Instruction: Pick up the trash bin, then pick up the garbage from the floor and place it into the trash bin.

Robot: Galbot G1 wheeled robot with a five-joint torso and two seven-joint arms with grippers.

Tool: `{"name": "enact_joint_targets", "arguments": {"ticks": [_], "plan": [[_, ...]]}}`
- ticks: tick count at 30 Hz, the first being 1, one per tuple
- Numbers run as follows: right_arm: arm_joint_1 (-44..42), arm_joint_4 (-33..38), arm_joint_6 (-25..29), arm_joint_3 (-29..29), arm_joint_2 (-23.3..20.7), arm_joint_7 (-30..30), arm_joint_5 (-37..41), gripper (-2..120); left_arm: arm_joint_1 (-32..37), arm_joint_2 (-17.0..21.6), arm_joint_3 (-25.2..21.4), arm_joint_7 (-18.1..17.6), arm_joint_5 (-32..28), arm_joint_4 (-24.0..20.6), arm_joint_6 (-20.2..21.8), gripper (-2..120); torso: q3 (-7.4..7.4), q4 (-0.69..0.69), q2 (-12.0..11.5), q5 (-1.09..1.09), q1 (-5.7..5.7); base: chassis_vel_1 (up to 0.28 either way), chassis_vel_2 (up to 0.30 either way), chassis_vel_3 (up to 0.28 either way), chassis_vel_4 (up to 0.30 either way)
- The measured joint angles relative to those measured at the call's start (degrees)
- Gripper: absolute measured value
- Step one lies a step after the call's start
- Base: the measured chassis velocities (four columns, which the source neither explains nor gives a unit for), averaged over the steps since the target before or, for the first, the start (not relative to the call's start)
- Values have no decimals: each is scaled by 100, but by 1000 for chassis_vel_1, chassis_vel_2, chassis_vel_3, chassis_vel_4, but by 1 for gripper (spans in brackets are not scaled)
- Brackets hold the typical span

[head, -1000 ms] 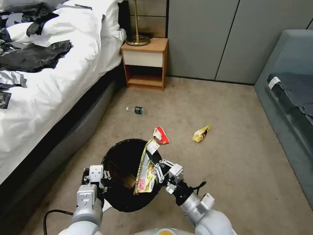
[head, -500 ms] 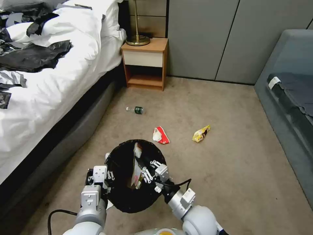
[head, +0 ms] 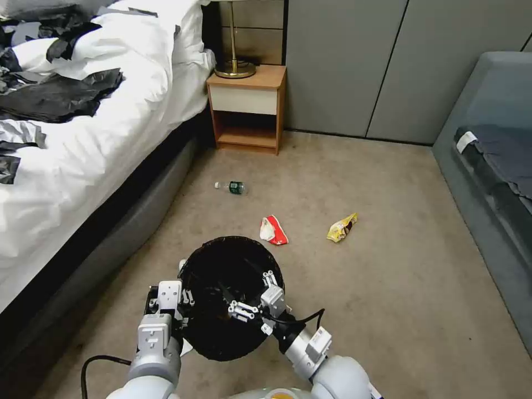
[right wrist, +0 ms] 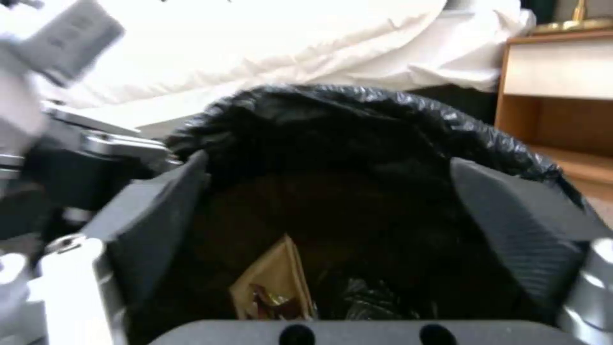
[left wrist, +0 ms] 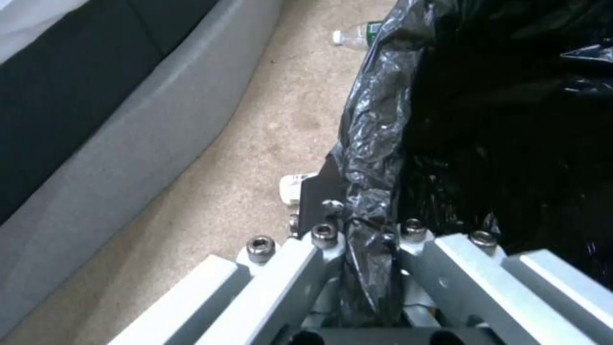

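Observation:
The trash bin [head: 221, 338], lined with a glossy black bag, hangs low in front of me, and my left gripper [head: 184, 297] is shut on its rim. The left wrist view shows that gripper [left wrist: 367, 239] pinching the black liner [left wrist: 377, 143]. My right gripper [head: 248, 292] hovers open over the bin's mouth, holding nothing. In the right wrist view, a crumpled yellow wrapper [right wrist: 275, 287] lies inside the bin [right wrist: 357, 115] below the spread fingers [right wrist: 517, 225]. Garbage on the carpet: a red-and-white packet [head: 273, 230], a yellow wrapper [head: 341, 227] and a clear bottle [head: 231, 187] with a green label.
A white bed [head: 83, 144] with black plastic sheets [head: 55, 97] runs along the left. A wooden nightstand [head: 247, 105] with a brass lamp base [head: 235, 68] stands at the back. A grey sofa [head: 487, 166] lines the right. Open carpet lies between.
My right gripper carried the yellow wrapper over the bin, dipped into the mouth and opened. The wrapper dropped inside. The left gripper kept hold of the rim.

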Motion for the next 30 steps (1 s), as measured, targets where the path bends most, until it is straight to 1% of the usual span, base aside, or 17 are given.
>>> {"name": "enact_joint_targets", "arguments": {"ticks": [1, 2, 3, 5, 7, 9, 10, 12, 13, 14, 16, 17, 20, 21, 27, 30], "plan": [[-86, 102, 86, 44, -46, -12, -79, 98, -12, 8, -12, 2, -8, 2, 0, 0, 0, -3, 0, 9, 0, 0, 0, 0, 0], [-86, 102, 86, 44, -46, -12, -79, 98, -12, 8, -12, 2, -8, 2, 0, 0, 0, -3, 0, 9, 0, 0, 0, 0, 0], [-133, 179, 163, 86, -53, -20, -138, 99, -21, 14, -22, 2, -11, 15, 0, 0, 0, -6, 0, 16, 0, 0, 0, 0, 0], [-202, 449, 372, 329, -36, 47, -324, 100, -36, 26, -37, 6, -26, 58, 0, 0, 0, -2, 0, 5, 0, 0, 0, 0, 0], [-235, 557, 416, 403, -10, 126, -386, 100, -42, 30, -45, 7, -29, 70, 0, 0, 0, -3, 0, 7, 0, 0, 0, 0, 0], [-368, 907, 453, 585, 90, 596, -480, 100, -58, 45, -85, 6, -52, 91, 0, 0, 0, -1, 0, 3, 0, 0, 0, 0, 0], [-368, 907, 453, 585, 90, 596, -480, 100, -58, 45, -85, 6, -52, 91, 0, 0, 0, -1, 0, 3, 0, 0, 0, 0, 0], [-479, 1106, 437, 692, 169, 942, -508, 100, -66, 53, -109, 7, -69, 95, 0, 0, 0, -1, 0, 3, 0, 0, 0, 0, 0], [-479, 1106, 437, 692, 169, 942, -508, 100, -66, 53, -109, 7, -69, 95, 0, 0, 0, -1, 0, 3, 0, 0, 0, 0, 0], [-652, 1284, 444, 873, 267, 1210, -538, 100, -69, 64, -135, 7, -91, 96, 0, 0, 0, -1, 0, 1, 0, 0, 0, 0, 0], [-909, 1415, 527, 1106, 390, 1368, -568, 100, -64, 67, -158, 7, -113, 96, 0, 0, 0, -1, 0, -1, 0, 0, 0, 0, 0], [-909, 1415, 527, 1106, 390, 1368, -568, 100, -64, 67, -158, 7, -113, 96, 0, 0, 0, -1, 0, -1, 0, 0, 0, 0, 0], [-1255, 1440, 847, 1502, 522, 1332, -657, 100, -46, 66, -215, 7, -167, 78, 0, 0, 0, -1, 0, -1, 0, 0, 0, 0, 0], [-1255, 1440, 847, 1502, 522, 1332, -657, 100, -46, 66, -215, 7, -167, 78, 0, 0, 0, -1, 0, -1, 0, 0, 0, 0, 0], [-1541, 1208, 1264, 1985, 610, 1400, -639, 100, -26, 52, -276, 5, -209, 4, 0, 0, 0, 0, 0, 0, 0, 0, 0, 0, 0], [-1616, 1114, 1371, 2113, 635, 1473, -634, 100, -24, 52, -285, 5, -221, 2, 0, 0, 0, 0, 0, 0, 0, 0, 0, 0, 0]]}}
